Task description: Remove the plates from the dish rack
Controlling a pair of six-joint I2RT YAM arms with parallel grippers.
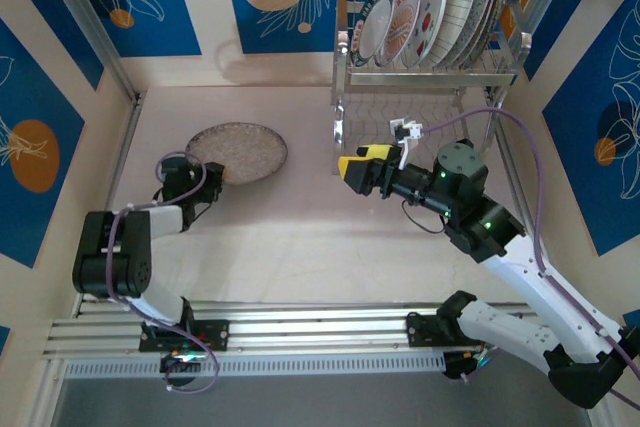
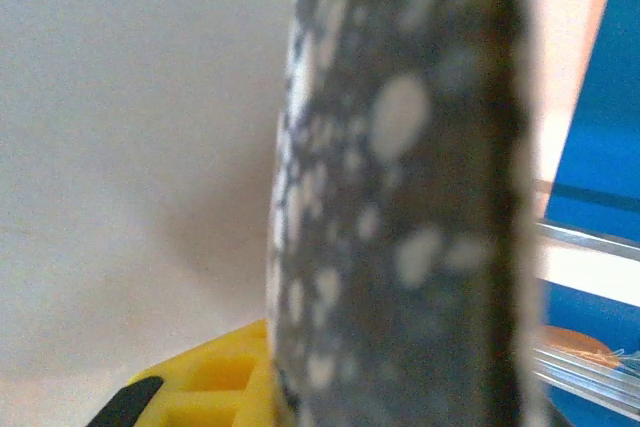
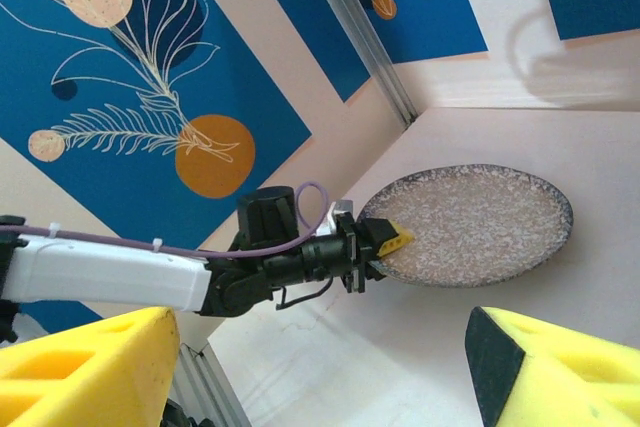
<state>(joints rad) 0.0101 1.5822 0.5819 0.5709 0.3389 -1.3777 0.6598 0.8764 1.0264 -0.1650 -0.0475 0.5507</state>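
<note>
Plates (image 1: 440,7) stand on edge in the slots of the dish rack (image 1: 430,75) at the upper right of the overhead view. Several lean close together: white with grid lines, watermelon slices, florals, and a smaller dark-rimmed one at the left end. One more, the speckled plate (image 1: 236,152), is held tilted above the table (image 1: 300,237) at centre left, well apart from the rack. The left gripper (image 1: 205,179) is clamped on its near rim. The left wrist view shows that grey, white-flecked edge running up close against a yellow finger (image 2: 215,387). Judging by the tilt, this plate is still held up and needs lowering before the pinch lets go. The right gripper (image 1: 352,169) hangs just below the rack's front, its yellow fingers spread and holding nothing, probably placed there to reach for the next plate. The speckled plate is round, shallow and matt grey, with a darker rim.
</note>
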